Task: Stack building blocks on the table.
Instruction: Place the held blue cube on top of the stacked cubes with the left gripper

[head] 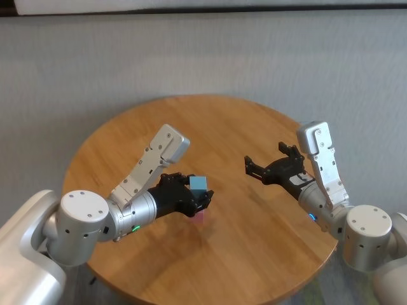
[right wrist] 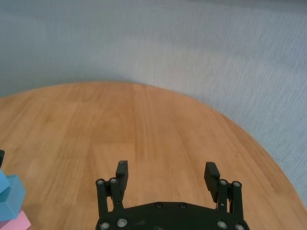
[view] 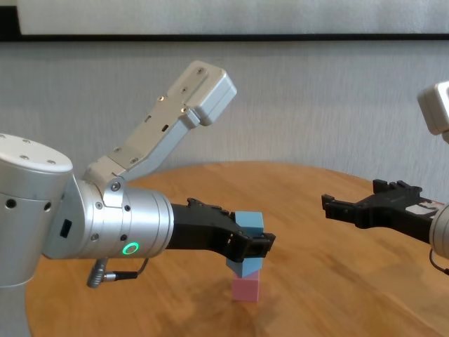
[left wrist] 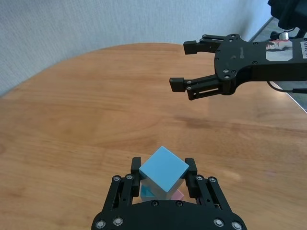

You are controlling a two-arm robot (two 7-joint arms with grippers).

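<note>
Blue cube (head: 199, 183) pinched in left end effector (head: 202, 196), sitting on a second blue cube (view: 246, 265) atop the pink cube (view: 246, 287), mid-worktop (head: 254, 241). Top cube looks rotated vs. the stack. Right end effector (head: 249, 168) spread wide, holding nothing, hovering well apart to the right.

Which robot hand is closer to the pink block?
The left. The left gripper is right above the pink block, its jaws shut on a blue block in the stack. The right gripper hangs open, well off to the side.
</note>
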